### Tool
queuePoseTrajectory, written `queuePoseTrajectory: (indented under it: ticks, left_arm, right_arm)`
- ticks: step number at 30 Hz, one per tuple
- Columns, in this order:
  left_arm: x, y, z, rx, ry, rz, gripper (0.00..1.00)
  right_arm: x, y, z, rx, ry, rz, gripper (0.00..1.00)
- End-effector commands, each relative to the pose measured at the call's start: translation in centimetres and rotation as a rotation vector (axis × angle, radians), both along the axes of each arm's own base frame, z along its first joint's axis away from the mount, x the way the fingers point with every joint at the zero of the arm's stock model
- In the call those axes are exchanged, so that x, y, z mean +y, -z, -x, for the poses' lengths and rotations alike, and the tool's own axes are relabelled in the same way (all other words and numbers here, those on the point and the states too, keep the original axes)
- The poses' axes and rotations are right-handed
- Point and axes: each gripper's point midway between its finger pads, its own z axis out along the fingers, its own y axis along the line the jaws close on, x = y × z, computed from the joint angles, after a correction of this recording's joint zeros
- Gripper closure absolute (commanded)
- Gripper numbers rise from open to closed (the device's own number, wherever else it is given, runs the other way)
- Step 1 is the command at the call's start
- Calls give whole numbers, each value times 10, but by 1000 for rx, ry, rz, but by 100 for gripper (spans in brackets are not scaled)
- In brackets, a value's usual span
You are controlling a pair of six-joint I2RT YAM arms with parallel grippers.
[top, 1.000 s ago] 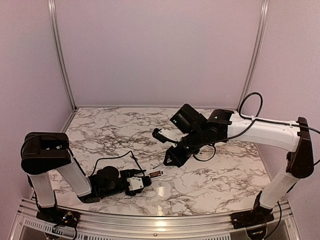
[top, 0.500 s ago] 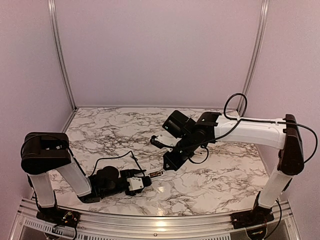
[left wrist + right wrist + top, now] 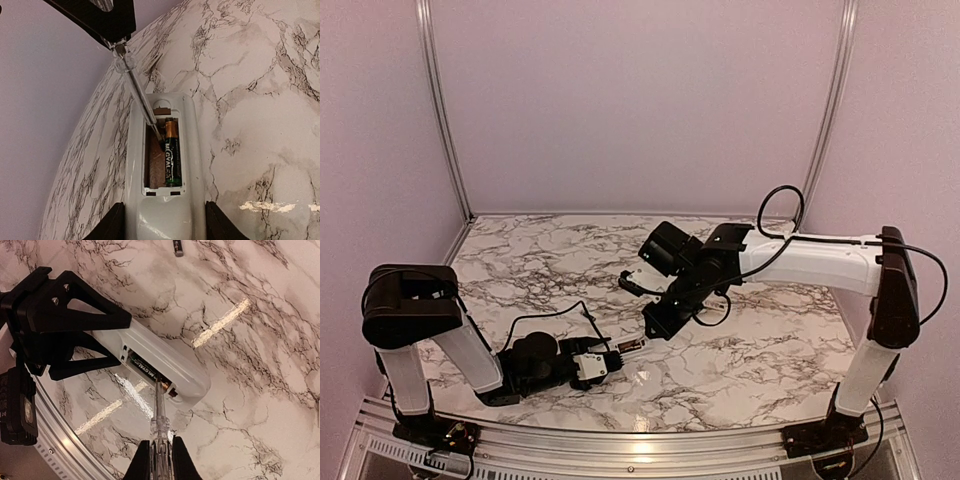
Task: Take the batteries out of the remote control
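The right gripper is clamped on the clear handle of a screwdriver, whose metal tip is inside the open back of the remote control. The left gripper is clamped on the sides of the remote, pinning it low at the 6 o'clock edge of the table.

Compared with a second ago, the right arm has swung in toward 8 o'clock and its forearm has drawn closer. The gripper now sits just at 1 o'clock of the remote, while the left arm has not moved.

In the left wrist view the screwdriver enters from 11 o'clock. One battery lies in the 3 o'clock side of the compartment, gold end toward 12. The 9 o'clock slot shows only its reddish floor. A second battery lies loose on the marble at 12 o'clock in the right wrist view, well apart from the remote.

The tabletop is white marble with dark veins, enclosed by lilac walls with metal posts at the far corners.
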Motion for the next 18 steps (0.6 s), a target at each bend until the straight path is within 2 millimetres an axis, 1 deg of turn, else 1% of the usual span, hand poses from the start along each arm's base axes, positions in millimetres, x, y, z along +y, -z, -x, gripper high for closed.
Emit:
queuePoseTrajectory:
  ticks: [1, 5, 8, 13, 18]
  left_arm:
    - [-2, -12, -1, -35, -2, 34, 100]
    - [1, -12, -3, -57, -18, 24, 100]
    - [1, -14, -3, -78, -24, 20, 100]
    - [3, -17, -3, -114, -40, 15, 100]
    - [4, -20, 0, -134, -35, 16, 100]
  right_arm:
    - [5, -4, -6, -18, 14, 11, 100]
    - [9, 0, -1, 26, -1, 13, 100]
    - [11, -3, -2, 44, -1, 10, 100]
    - [8, -1, -6, 78, 5, 37, 100]
    - [1, 6, -10, 115, 21, 79, 100]
